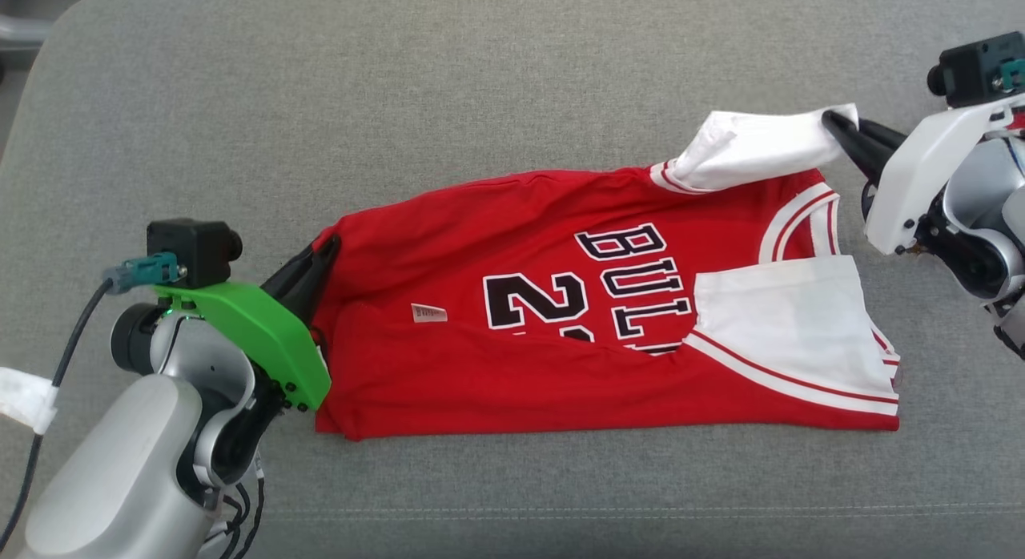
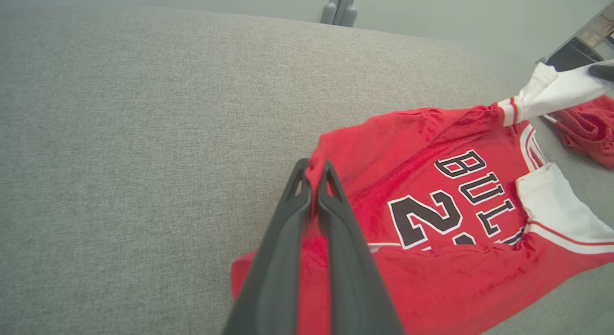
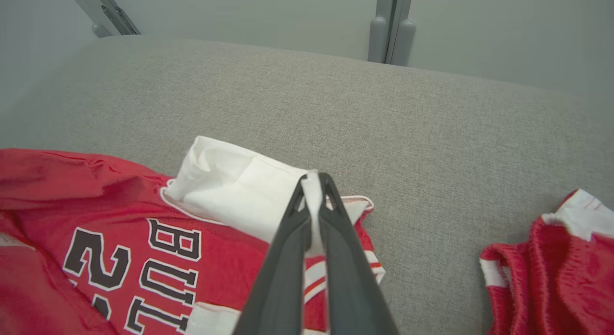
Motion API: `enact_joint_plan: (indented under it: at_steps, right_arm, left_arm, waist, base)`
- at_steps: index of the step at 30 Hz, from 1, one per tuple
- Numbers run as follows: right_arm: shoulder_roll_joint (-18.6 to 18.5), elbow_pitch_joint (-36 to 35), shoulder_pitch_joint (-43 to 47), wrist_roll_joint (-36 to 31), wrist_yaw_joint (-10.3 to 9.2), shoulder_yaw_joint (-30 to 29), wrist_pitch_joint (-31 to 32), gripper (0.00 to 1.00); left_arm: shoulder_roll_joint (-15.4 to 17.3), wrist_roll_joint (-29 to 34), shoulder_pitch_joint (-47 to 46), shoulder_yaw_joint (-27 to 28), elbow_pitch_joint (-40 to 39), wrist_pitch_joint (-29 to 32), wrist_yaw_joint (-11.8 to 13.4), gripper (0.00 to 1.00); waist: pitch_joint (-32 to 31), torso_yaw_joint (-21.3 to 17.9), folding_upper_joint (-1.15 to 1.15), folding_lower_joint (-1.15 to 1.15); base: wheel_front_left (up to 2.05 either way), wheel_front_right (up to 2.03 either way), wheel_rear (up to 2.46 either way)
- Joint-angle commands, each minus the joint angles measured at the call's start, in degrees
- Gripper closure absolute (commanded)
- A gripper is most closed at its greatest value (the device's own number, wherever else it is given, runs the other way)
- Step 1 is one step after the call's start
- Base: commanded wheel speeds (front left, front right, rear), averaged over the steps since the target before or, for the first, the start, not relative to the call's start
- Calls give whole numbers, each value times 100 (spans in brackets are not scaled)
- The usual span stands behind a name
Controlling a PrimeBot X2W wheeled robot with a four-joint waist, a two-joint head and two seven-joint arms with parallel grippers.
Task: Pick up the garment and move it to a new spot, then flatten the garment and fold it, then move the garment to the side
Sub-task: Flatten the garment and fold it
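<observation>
Garment [image 1: 560,359] mid-fold: the red basketball jersey lies lengthwise on the grey cushion [image 1: 480,86], hem toward our left and collar toward our right. Its near edge is already turned up over the lower part of the black lettering, and the near white sleeve [image 1: 785,319] lies flat on top. The far white sleeve [image 1: 753,146] is raised off the cloth, pinched at its tip by our right claw [image 1: 837,125], whose fingers are pressed together on the fabric. Our left claw [image 1: 322,251] is likewise pressed together on the far hem corner, with red cloth caught between its tips. A second red-and-white piece [image 3: 551,263] sits crumpled well apart on the right, beyond the collar end. We judge the moving and flattening done and the fold in hand, with the far long edge next to go. That calls for both arms to lift together and carry the far edge toward us at an even pace, with the cloth taut between the two grips. They should lay it over the near fold and let go only once it lies flat; uneven travel would likely skew the crease.
</observation>
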Motion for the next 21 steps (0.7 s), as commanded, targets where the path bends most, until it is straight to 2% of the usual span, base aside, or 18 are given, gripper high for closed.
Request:
enact_joint_plan:
  at_steps: [1, 9, 16, 21]
  right_arm:
    - [-50, -68, 142, 79, -8, 81, -98, 100]
    - [-229, -176, 408, 203, -8, 527, -426, 100]
    - [-321, -207, 507, 240, -8, 1016, -712, 100]
    - [-387, -94, 570, 311, -8, 1352, -953, 100]
  left_arm:
    - [59, -61, 183, 26, -76, -111, -53, 100]
    - [257, 183, 614, -110, -12, -469, -182, 100]
    - [382, 462, 792, -399, 191, -728, -558, 100]
    - [425, 638, 870, -542, 537, -896, -659, 100]
  waist:
    - [-40, -49, 0, 0]
    - [-64, -90, 0, 0]
    - [-147, -145, 0, 0]
    - [-207, -181, 0, 0]
  base:
    - [0, 0, 0]
    - [0, 0, 0]
    - [0, 0, 0]
    - [0, 0, 0]
